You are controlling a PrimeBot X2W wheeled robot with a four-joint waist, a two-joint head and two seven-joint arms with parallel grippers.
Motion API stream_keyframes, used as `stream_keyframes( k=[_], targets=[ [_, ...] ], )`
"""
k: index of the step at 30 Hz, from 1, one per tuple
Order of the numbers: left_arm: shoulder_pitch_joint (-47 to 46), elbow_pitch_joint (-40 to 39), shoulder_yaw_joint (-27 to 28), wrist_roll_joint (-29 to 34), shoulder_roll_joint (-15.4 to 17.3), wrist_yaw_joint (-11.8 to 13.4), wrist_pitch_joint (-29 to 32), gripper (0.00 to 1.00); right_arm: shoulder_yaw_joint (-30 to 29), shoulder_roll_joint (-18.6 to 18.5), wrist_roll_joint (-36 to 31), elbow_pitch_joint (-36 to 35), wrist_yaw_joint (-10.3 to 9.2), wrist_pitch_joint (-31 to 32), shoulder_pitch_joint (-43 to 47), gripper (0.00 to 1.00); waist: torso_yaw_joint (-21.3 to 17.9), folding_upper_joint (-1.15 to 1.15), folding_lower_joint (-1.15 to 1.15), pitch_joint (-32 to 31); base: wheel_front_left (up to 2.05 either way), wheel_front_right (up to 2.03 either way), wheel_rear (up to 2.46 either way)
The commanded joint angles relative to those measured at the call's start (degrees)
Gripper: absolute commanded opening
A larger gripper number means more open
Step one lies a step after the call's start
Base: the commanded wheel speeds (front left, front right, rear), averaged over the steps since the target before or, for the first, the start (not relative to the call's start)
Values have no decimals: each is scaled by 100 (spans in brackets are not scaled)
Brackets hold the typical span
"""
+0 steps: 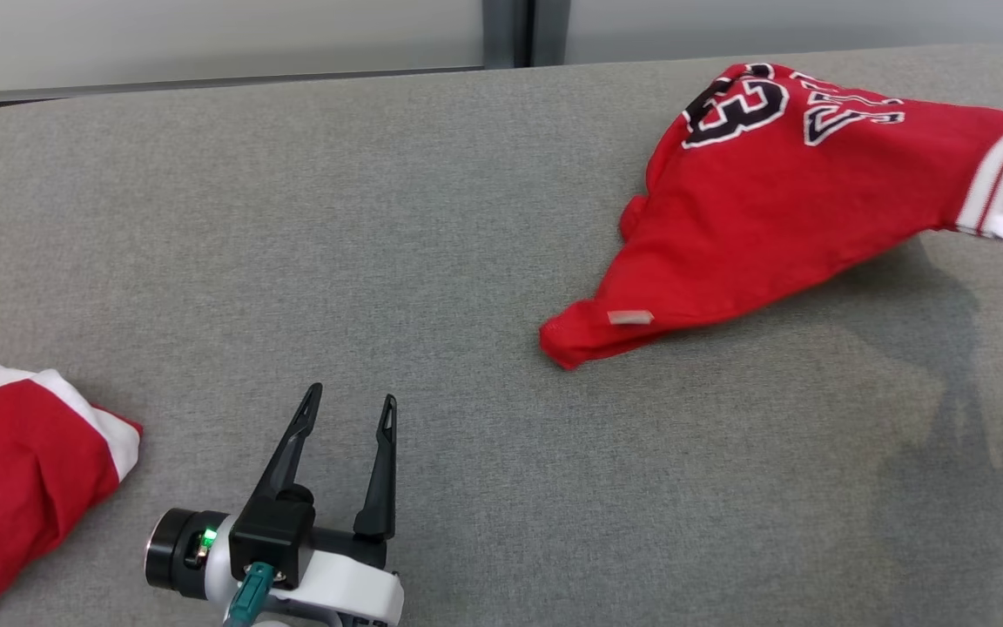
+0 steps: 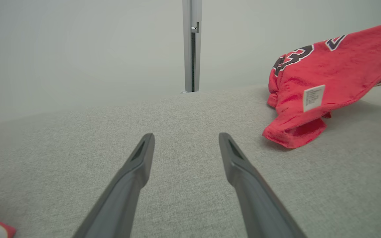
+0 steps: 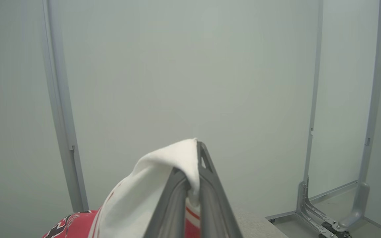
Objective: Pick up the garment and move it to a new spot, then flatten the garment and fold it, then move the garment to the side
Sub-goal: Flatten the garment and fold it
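The red garment (image 1: pixel 763 200) with black-and-white lettering and a white sleeve hangs stretched at the right of the grey padded table (image 1: pixel 432 226). Its lower corner, bearing a small label, rests on the table while its right end is raised off the head view's right edge. In the right wrist view my right gripper (image 3: pixel 190 162) is shut on the garment's white sleeve (image 3: pixel 137 198). My left gripper (image 1: pixel 352 394) hovers open and empty near the front left, well away from the garment. The left wrist view has the open left gripper (image 2: pixel 186 135) above bare table, with the garment (image 2: pixel 329 76) to the right.
A second red and white garment (image 1: pixel 5 470) lies at the table's front left edge, just left of my left arm. Pale wall panels and a metal post (image 2: pixel 192 46) stand behind the table. A metal frame foot (image 3: pixel 326 211) sits beyond the table's far end.
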Motion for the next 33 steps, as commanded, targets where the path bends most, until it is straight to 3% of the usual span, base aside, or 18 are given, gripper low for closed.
stream_keyframes(
  k=[1, 6, 11, 14, 22, 33],
  targets=[
    [-114, -9, 6, 67, 20, -41, -2, 100, -216, -80, -45, -68, -6, -7, 73, 0, -116, 0, 0, -8, 0, 0, 0],
    [-227, -15, -108, 101, 20, -262, -2, 100, -1131, -113, -409, 15, -7, -7, 365, 0, -204, 0, 0, 61, 0, 0, 0],
    [-497, 398, -640, -53, 15, -1009, -2, 100, -1985, 34, -1071, 933, -7, -7, 595, 0, -239, 0, 0, 235, 0, 0, 0],
    [-819, 889, -1224, -76, 24, -1255, -2, 100, -2315, 114, -1363, 1515, -7, -8, 497, 0, -258, 0, 0, 358, 0, 0, 0],
    [-1876, 1726, -2630, -385, 60, -1297, -2, 100, -2249, 200, -1499, 2110, -7, -7, 146, 0, -485, 0, 0, 588, 0, 0, 0],
    [-2710, 2166, -3470, -813, 65, -1299, -2, 100, -1984, 215, -1312, 2230, -8, -7, 70, 0, -774, 0, 0, 778, 0, 0, 0]
  ],
)
